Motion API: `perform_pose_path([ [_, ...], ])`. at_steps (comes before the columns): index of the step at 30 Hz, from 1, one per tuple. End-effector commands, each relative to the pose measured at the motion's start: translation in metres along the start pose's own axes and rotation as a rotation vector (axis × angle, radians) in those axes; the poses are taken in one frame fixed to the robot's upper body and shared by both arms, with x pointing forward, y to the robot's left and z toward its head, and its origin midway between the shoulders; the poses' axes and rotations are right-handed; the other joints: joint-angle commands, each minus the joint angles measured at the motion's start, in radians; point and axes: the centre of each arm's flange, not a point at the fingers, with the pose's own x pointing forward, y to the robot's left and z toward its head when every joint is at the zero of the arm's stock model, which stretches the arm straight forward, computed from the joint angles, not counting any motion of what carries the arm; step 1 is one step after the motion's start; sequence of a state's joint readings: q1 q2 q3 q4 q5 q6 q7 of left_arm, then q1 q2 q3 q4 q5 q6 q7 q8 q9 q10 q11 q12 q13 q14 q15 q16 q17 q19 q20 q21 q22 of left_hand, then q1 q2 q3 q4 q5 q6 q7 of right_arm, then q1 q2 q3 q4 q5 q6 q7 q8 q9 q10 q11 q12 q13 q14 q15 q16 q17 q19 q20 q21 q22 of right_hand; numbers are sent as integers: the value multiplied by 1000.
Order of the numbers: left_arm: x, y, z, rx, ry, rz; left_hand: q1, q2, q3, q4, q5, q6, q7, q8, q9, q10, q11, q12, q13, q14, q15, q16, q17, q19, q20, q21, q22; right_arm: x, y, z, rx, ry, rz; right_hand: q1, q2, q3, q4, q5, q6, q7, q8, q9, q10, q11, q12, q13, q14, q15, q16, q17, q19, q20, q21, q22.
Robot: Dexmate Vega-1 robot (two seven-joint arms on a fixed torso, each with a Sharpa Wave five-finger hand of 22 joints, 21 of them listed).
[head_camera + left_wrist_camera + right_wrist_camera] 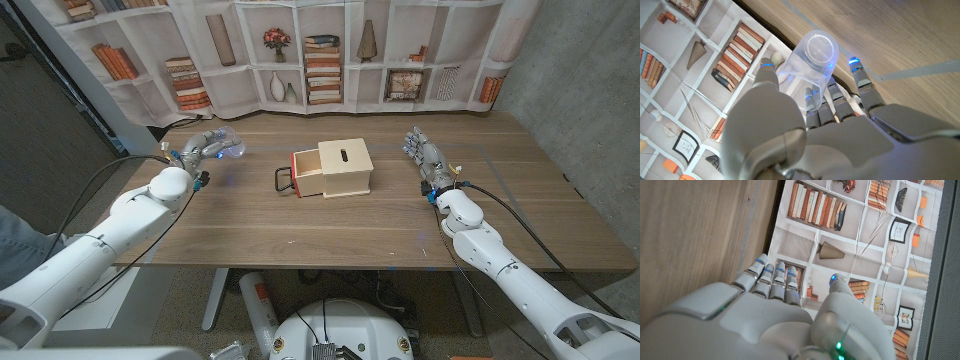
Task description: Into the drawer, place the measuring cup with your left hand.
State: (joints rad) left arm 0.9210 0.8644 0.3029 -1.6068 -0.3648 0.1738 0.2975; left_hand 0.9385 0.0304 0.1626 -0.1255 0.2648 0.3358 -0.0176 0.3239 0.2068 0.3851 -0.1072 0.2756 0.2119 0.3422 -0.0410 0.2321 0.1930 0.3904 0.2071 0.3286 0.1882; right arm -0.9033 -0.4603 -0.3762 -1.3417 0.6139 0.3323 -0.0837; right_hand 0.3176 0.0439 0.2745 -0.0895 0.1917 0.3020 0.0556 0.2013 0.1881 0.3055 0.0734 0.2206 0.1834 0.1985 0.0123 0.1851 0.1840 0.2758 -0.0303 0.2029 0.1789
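At upper left of the head view, the left hand [200, 150] grips the clear measuring cup [228, 150], fingers wrapped round it. At centre stands the wooden drawer [305, 170], pulled open and well apart from the cup; carrying and release remain. At right, the right hand [424, 155] waits, fingers extended, holding nothing.

A printed bookshelf backdrop [330, 50] hung behind the wooden surface [350, 225] — books, vases and framed pictures on it — beside a grey wall [580, 60].
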Motion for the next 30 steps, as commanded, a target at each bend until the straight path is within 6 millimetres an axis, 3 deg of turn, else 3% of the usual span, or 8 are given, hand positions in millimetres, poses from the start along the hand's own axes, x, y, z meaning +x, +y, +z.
perform_pose_path([
  [1,-4,1,10,0,-16,-33,0,10,0,3,-2,6,2,0,4,12,2,-4,4,-6,-6,0,6,-10,-1,-4,3,1,-2,2,-2,-3,-7,5,3,1,-8,3,5,1,-2,4,7,0,-1,4,8,5,4,1,3,2,-1,6],
  [17,-11,10,19,-11,-62,-61,-1,13,1,6,-12,9,1,-3,4,19,2,-7,5,-5,-11,-3,5,-15,-6,-10,3,0,-3,0,-1,-5,-17,5,3,1,-9,3,7,3,-2,4,5,-1,-2,4,9,5,3,1,4,1,-1,6],
  [30,-17,12,38,19,-103,-87,-2,15,0,8,-19,17,1,-3,4,22,-2,-11,6,1,-16,-4,5,-15,-8,-12,3,-5,-9,-1,6,-8,-27,5,4,0,-10,3,8,3,-2,4,8,2,-2,4,9,5,3,1,5,0,0,6],
])
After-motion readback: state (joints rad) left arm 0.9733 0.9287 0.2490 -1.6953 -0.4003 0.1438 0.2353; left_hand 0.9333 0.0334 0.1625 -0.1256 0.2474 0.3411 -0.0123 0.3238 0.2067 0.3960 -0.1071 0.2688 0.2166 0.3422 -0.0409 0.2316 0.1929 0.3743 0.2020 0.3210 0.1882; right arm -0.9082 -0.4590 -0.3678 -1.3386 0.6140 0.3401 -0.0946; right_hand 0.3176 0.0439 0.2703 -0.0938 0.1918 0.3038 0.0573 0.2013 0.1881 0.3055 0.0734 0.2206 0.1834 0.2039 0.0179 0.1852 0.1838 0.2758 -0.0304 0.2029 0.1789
